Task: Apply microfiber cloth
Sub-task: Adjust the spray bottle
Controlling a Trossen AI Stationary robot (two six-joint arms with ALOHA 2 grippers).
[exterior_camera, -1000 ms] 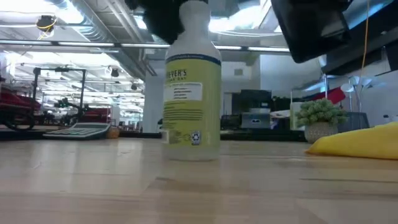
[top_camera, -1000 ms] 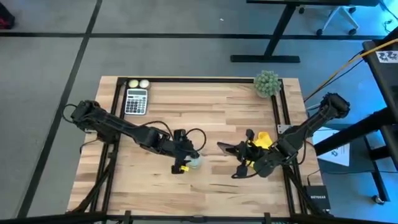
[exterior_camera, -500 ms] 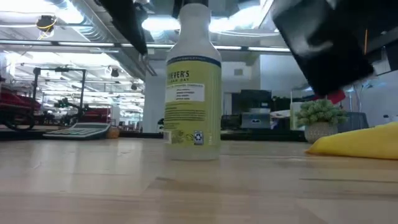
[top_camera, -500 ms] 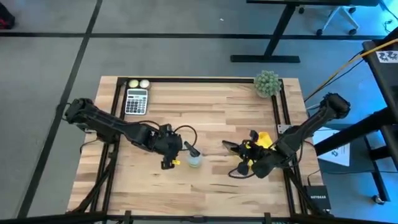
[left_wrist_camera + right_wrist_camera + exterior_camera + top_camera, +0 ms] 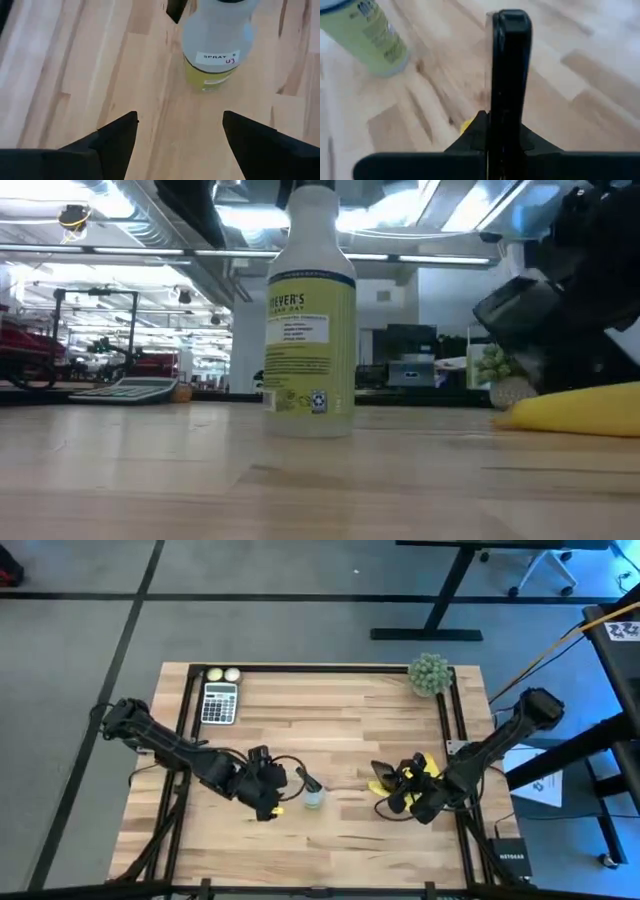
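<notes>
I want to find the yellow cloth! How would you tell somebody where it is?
Start at the wooden table and find the little green plant at one far corner. On that same side, nearer the front, the microfiber cloth lies flat on the wood, partly under the right hand, which grips a black phone. It is the only bright yellow, soft, floppy thing; the spray bottle nearby stands upright.

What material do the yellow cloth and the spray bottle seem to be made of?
The microfiber cloth looks like soft matte fabric: it lies slumped on the table with rounded folds and no shine. The spray bottle seems to be translucent plastic, since its bare wall looks cloudy and whitish, with a glossy printed label stuck on its front.
</notes>
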